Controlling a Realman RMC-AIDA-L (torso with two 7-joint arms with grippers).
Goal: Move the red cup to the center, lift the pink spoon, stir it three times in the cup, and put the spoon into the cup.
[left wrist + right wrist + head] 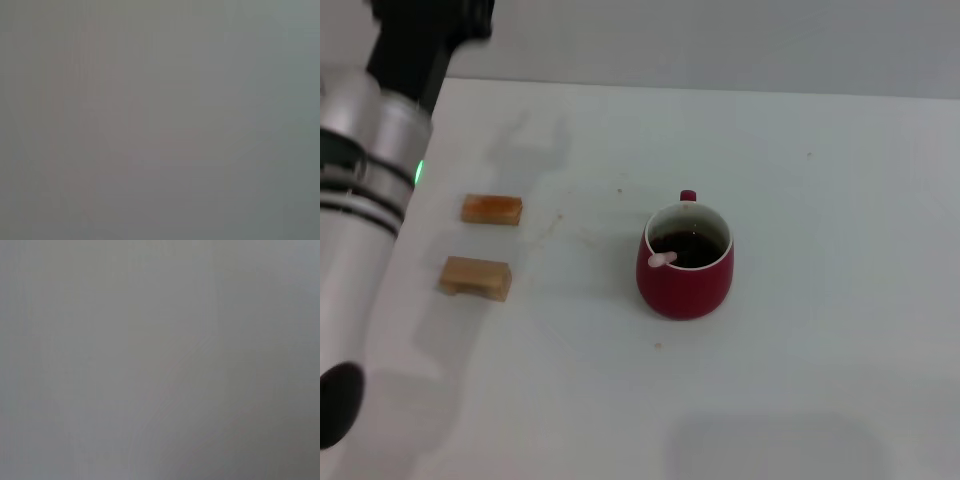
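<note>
One glossy round red cup [685, 268] stands mid-table [820, 180], one pink spoon [663, 260] resting inside in dark liquid. Two tan wooden blocks [491, 209] [476, 277] lie apart to its left. The left arm [365, 200] rises at the table's left edge, its gripper out of view.

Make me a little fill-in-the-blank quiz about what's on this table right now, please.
1. The pink spoon rests with its handle tip on the rim of the red ____.
2. The liquid inside the red cup is dark ____.
3. To the robot's left of the cup lie ____ tan wooden blocks.
4. The cup stands on a ____ table.

Missing words: cup; brown; two; white
</note>
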